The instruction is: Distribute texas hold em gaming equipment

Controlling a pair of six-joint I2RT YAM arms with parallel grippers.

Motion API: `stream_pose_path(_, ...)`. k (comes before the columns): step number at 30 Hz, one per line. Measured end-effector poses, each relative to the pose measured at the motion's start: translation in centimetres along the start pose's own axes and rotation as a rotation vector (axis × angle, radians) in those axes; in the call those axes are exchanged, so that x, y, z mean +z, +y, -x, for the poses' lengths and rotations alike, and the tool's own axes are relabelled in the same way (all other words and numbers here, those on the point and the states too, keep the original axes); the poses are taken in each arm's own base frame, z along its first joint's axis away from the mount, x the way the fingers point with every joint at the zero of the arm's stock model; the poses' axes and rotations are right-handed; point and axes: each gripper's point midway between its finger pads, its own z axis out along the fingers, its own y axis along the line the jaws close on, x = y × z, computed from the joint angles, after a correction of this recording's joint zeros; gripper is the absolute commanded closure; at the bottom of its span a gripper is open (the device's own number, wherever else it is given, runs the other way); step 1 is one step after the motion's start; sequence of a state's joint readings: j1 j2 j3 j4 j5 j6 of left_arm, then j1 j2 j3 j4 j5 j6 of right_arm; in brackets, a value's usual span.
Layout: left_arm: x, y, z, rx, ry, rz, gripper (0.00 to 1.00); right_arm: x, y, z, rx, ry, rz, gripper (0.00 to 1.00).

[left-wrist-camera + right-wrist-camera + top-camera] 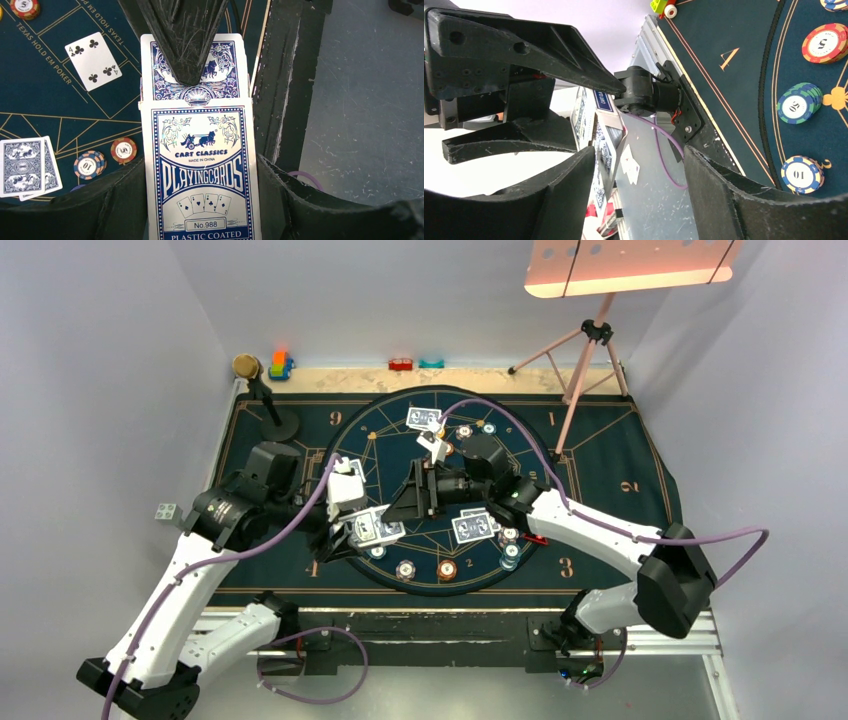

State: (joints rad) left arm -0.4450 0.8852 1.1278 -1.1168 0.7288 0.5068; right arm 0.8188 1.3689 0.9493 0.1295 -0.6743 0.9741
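My left gripper (202, 167) is shut on a blue-and-white playing-card box (200, 180), held above the mat's near left part (372, 529). Blue-backed cards (227, 70) stick out of its open end. My right gripper (639, 152) is open and straddles those cards; one finger (185, 40) lies over their backs, and the deck's edge (600, 150) sits against its left finger. A face-up four of clubs (92, 60) and two face-down cards (25, 165) lie on the mat. Striped poker chips (799, 102) (447, 569) ring the circle.
More face-down cards lie at the far side (423, 420) and the near right (475, 528) of the circle. A gold-headed microphone (246, 366) stands at the back left, a pink stand (590, 350) at the back right, and toy blocks (281, 364) by the wall.
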Motion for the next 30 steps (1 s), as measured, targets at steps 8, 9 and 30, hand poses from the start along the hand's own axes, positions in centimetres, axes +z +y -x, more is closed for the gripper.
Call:
stream_pose_path(8, -0.2, -0.1, 0.2, -0.004, 0.001, 0.001, 1.00, -0.2, -0.1, -0.2, 0.002, 0.004, -0.005, 0.50)
stream_pose_path(9, -0.2, -0.1, 0.1, -0.009, 0.003, 0.000, 1.00, -0.3, -0.1, -0.3, 0.001, 0.006, -0.009, 0.51)
stream_pose_path(30, -0.2, -0.2, 0.1, -0.020, 0.004, 0.000, 1.00, -3.6, -0.6, 0.8, -0.056, -0.044, -0.159, 0.78)
